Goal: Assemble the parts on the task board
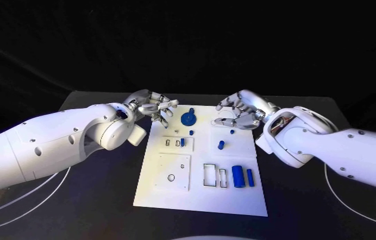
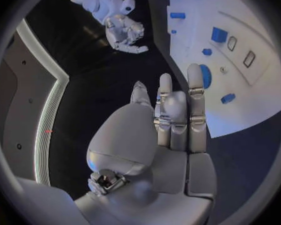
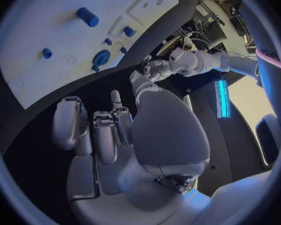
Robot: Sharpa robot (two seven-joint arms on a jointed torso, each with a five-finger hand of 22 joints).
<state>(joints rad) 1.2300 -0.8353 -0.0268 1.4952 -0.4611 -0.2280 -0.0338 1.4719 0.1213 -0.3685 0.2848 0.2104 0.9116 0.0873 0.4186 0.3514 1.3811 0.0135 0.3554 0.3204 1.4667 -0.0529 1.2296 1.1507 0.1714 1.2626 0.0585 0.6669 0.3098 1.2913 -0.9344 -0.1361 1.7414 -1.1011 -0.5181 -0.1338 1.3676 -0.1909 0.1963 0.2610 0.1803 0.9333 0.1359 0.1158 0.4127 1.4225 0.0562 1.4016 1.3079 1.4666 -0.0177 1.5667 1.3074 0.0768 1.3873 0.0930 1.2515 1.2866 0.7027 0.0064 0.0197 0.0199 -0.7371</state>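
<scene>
Several blue parts (image 1: 237, 176) on one task board (image 1: 200, 196).

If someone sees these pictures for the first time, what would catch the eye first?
Most striking is the white task board in the middle of the black table, with small blue parts on it, the biggest a round blue disc near its far edge. The two silver hands hover at that far end: the left hand by the board's far left corner, the right hand over its far right corner, both holding nothing.
</scene>
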